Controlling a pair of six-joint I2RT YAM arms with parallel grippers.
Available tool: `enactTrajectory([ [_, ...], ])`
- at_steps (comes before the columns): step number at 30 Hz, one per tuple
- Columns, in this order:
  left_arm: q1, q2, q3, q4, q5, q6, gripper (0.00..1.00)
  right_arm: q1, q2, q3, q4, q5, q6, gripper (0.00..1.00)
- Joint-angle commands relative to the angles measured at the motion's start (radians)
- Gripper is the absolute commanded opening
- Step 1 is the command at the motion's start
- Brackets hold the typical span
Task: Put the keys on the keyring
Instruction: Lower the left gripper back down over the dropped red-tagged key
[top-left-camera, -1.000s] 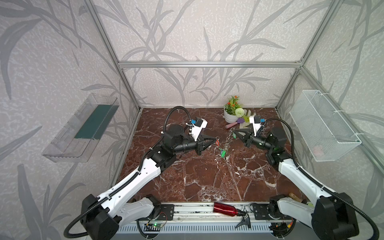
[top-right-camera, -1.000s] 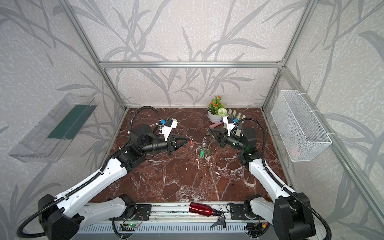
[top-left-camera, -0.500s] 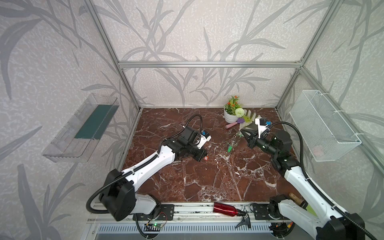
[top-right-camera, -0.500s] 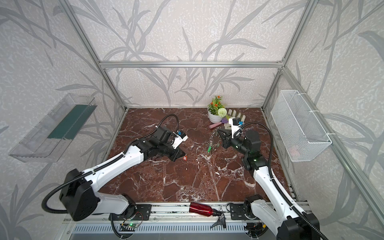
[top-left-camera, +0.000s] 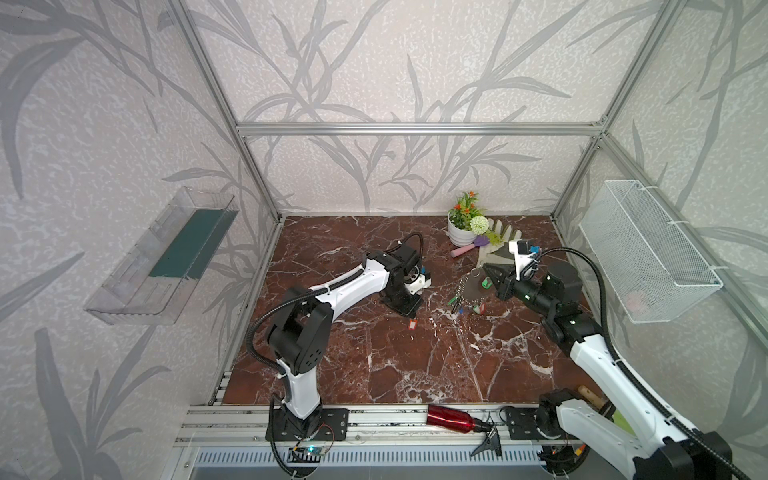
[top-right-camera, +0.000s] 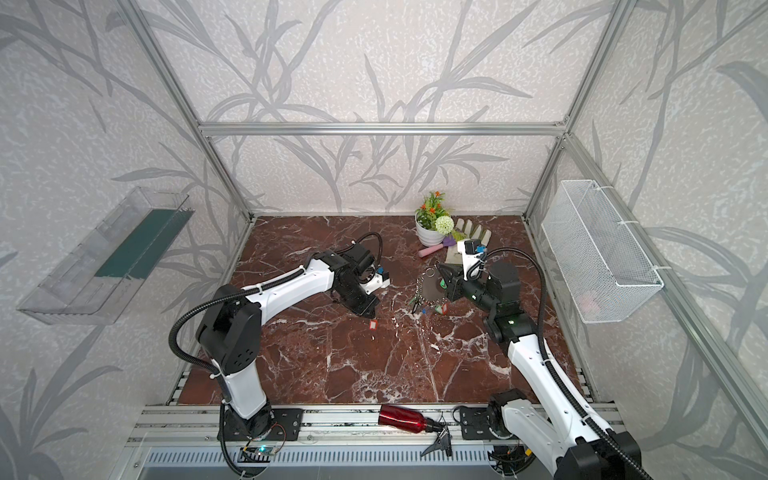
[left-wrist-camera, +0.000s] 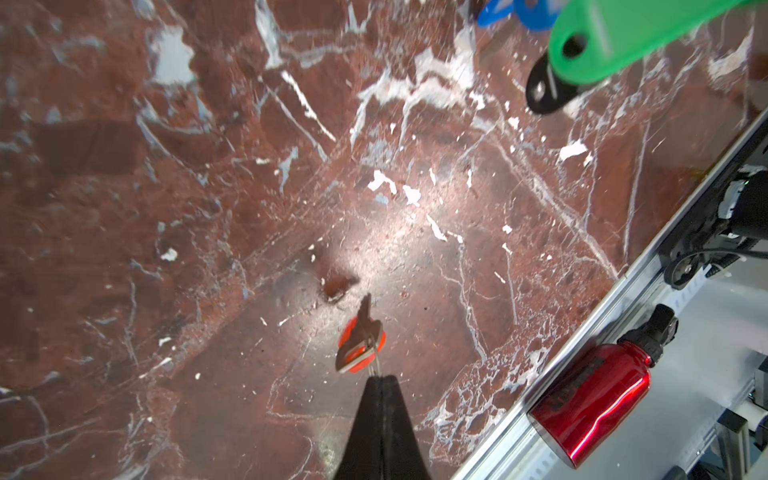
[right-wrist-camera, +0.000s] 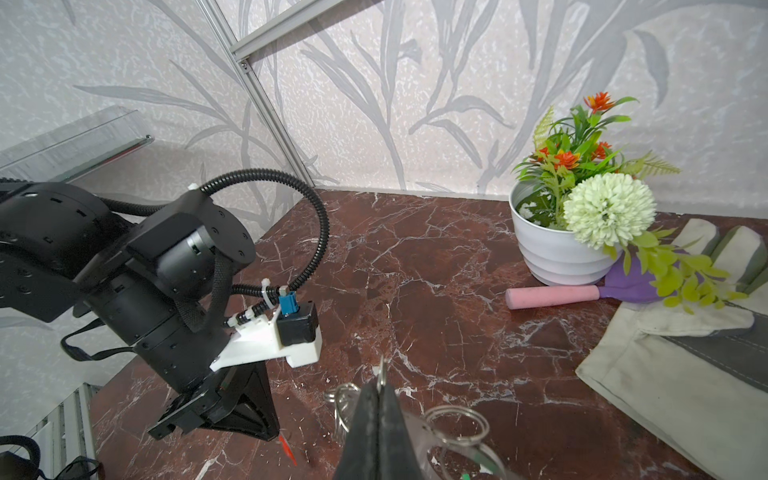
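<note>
**Fig.** Bimanual cell, seen in both top views and both wrist views. The left pincer (left-wrist-camera: 380, 377) is fully closed on the small wire ring of one key (left-wrist-camera: 360, 345), red-orange tagged. The key hangs just beyond the fingertips, above the worktop (top-left-camera: 374, 361), where it casts a shadow. In a top view the same key (top-left-camera: 412, 324) shows directly under the pincer tip.

The right pincer (right-wrist-camera: 380, 384) is likewise closed, gripping the edge of the keyring (top-left-camera: 468, 287). The keyring is held clear of the worktop, well apart from the key and to its right. Green, blue and red tags dangle from the keyring's lower edge; their number cannot be counted.

Containers:
- One white pot (top-left-camera: 459, 235) holds artificial flowers.
- One clear wall bin (top-left-camera: 137, 291) holds a dark green sheet (top-left-camera: 187, 245).
- One wire basket (top-left-camera: 648, 249) holds a pinkish item, too blurred to name.

Also present, one of each: glove (top-left-camera: 498, 237), pink-handled trowel (top-left-camera: 463, 250) and red bottle (top-left-camera: 451, 419) on the front rail.
</note>
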Motion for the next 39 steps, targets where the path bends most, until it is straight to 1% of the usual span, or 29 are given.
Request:
enactTrajectory([
  [1,-0.014,0.03,0.04,-0.105,-0.014,0.01,0.0,0.001,-0.016,-0.001,0.053,-0.006,-0.003,0.0],
  [6,-0.017,0.06,0.028,-0.103,-0.024,0.002,0.0,0.001,-0.022,-0.003,0.045,-0.008,-0.003,0.0],
  [9,-0.026,0.093,0.043,-0.108,-0.032,0.001,0.0,0.0,-0.029,-0.003,0.039,-0.005,-0.008,0.0],
  [15,-0.042,0.158,0.082,-0.115,-0.012,0.003,0.0,0.0,-0.024,0.0,0.035,-0.01,-0.008,0.0],
  [24,-0.045,0.207,0.101,-0.094,-0.017,-0.023,0.0,0.001,-0.022,0.0,0.031,-0.013,-0.012,0.0],
  [25,-0.046,0.205,0.099,-0.089,-0.016,-0.026,0.01,0.001,-0.022,0.0,0.032,-0.015,-0.011,0.0],
  [29,-0.045,0.185,0.094,-0.069,-0.004,-0.035,0.13,0.001,-0.017,0.004,0.035,-0.022,-0.008,0.0],
  [33,-0.045,0.146,0.08,-0.036,-0.002,-0.049,0.2,0.001,-0.012,0.009,0.041,-0.027,-0.003,0.0],
  [37,-0.045,0.088,0.046,0.015,-0.024,-0.077,0.28,0.001,-0.007,0.005,0.049,-0.032,0.009,0.0],
  [39,-0.045,0.038,0.008,0.059,-0.05,-0.093,0.3,0.001,-0.006,0.004,0.054,-0.039,0.017,0.0],
])
